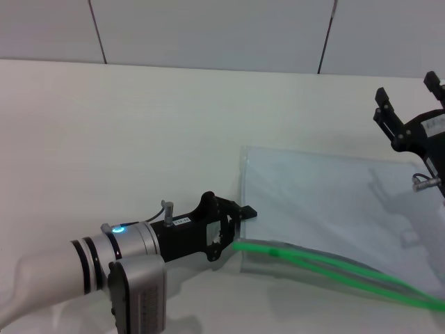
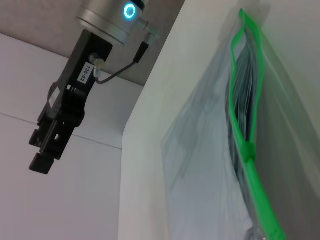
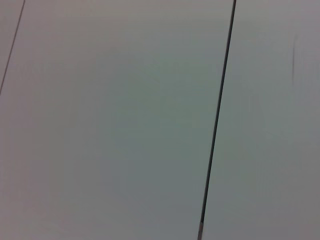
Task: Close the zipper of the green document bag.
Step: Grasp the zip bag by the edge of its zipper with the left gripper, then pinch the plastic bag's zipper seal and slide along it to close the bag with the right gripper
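Note:
The green document bag [image 1: 334,202] lies flat on the white table at the right, a translucent bluish pouch. Its zipper [image 1: 327,263] runs along the near edge as a bright green strip, and the two halves gape apart towards the right. In the left wrist view the zipper [image 2: 256,90] gapes too, its halves meeting at a small green slider [image 2: 248,150]. My left gripper [image 1: 243,221] sits low at the bag's left end, right by the start of the zipper. My right gripper [image 1: 407,94] hangs open above the bag's far right corner, holding nothing. It also shows in the left wrist view as the right gripper [image 2: 42,150].
The white table [image 1: 139,139] stretches bare to the left and back, ending at a panelled wall [image 1: 208,28]. The right wrist view holds only the wall panels [image 3: 125,125] with a dark seam.

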You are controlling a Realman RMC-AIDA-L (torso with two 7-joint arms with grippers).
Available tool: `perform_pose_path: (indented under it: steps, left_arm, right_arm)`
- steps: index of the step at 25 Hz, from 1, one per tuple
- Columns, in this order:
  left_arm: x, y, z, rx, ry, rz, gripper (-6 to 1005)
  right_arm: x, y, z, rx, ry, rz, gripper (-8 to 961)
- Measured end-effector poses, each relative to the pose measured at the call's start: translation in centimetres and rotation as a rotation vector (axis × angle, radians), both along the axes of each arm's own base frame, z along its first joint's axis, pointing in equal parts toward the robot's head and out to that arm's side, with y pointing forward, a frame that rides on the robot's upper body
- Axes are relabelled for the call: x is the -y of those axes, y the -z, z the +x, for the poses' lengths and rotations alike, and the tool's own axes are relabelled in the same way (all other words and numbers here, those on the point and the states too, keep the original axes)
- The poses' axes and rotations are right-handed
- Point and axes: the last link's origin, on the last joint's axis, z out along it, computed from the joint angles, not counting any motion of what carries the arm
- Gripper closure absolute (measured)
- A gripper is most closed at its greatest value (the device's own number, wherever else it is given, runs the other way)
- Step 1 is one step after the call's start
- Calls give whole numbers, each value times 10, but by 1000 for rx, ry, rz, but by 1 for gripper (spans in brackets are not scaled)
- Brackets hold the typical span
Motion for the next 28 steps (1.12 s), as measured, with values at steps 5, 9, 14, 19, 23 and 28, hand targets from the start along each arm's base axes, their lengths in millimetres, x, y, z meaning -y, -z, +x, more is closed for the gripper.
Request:
perform_pose_path:
  steps: [5, 9, 14, 19, 23, 28]
  left_arm:
    - [1, 2, -1, -13, 0, 0, 947]
    - [0, 2, -1, -17, 6, 9, 948]
    - [3, 1, -4, -16, -5, 12, 948]
    - [2, 0, -5, -18, -6, 15, 948]
    - [4, -2, -9, -18, -18, 21, 947]
    - [5, -5, -14, -21, -29, 42, 947]
  right_arm:
    - [0, 0, 0, 1, 1, 0, 155]
    - [1, 1, 1, 8, -5, -10, 156]
    - [9, 21, -15, 91, -134, -126, 156]
    - [25, 49, -40, 187, -343, -305, 156]
    - [31, 58, -50, 135, -418, -477, 156]
    - [29, 54, -47, 110, -435, -673, 156]
